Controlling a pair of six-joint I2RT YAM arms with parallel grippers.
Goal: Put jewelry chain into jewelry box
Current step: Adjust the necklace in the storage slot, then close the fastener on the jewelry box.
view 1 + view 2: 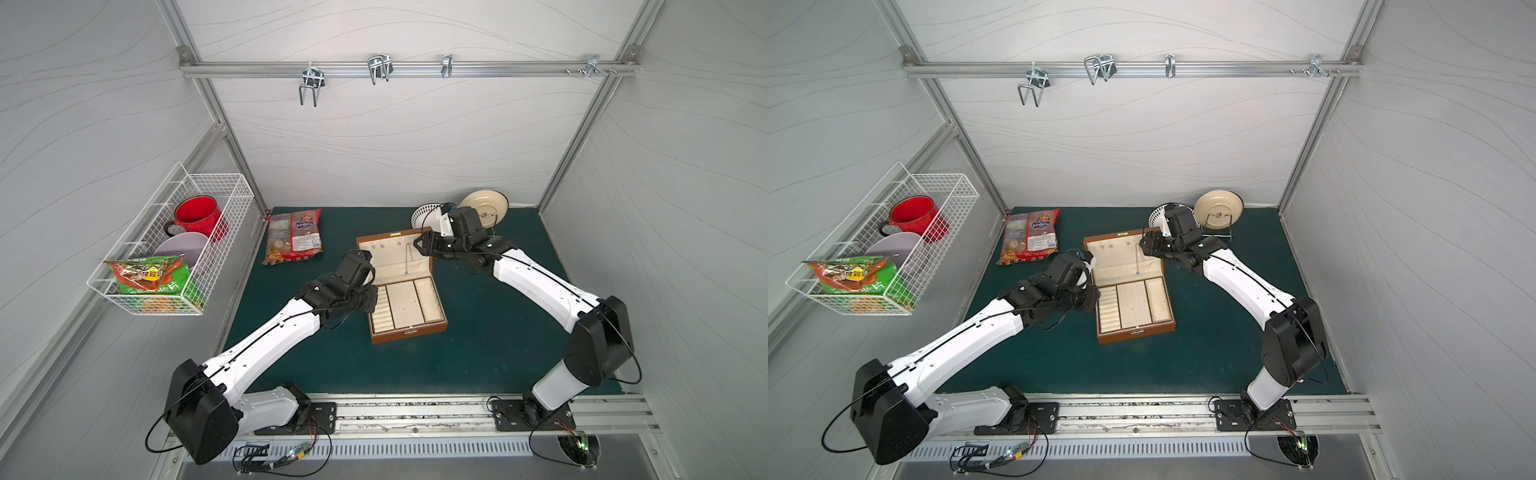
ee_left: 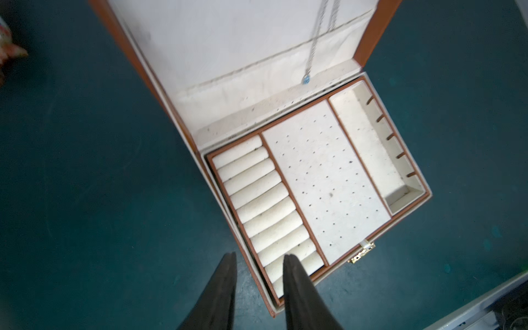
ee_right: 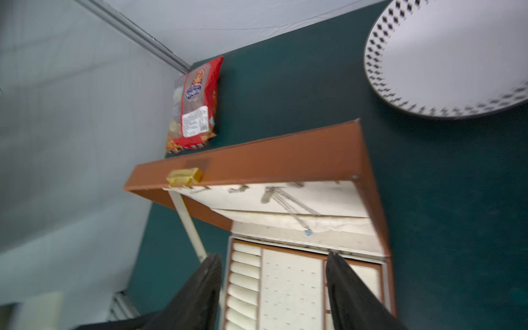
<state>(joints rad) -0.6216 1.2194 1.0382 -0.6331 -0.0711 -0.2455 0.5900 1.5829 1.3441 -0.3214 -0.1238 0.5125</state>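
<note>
The brown jewelry box (image 1: 409, 333) (image 1: 1136, 334) stands open in the middle of the green mat, its lid upright. The thin silvery jewelry chain (image 1: 409, 257) (image 2: 315, 43) (image 3: 288, 203) hangs from a hook in the cream lid, a small blue pendant (image 2: 305, 80) at its lower end. My left gripper (image 1: 372, 299) (image 2: 259, 255) is open at the box's front left corner: one finger over the ring rolls, the other outside the wall, holding nothing. My right gripper (image 1: 419, 245) (image 3: 272, 255) is open wide by the lid's right top edge, empty and apart from the chain.
A red candy bag (image 1: 293, 237) lies back left of the box. A white patterned dish (image 1: 422, 214) and a cream plate on a wire stand (image 1: 484, 205) are at the back right. A wire basket (image 1: 174, 249) with a red mug hangs on the left wall.
</note>
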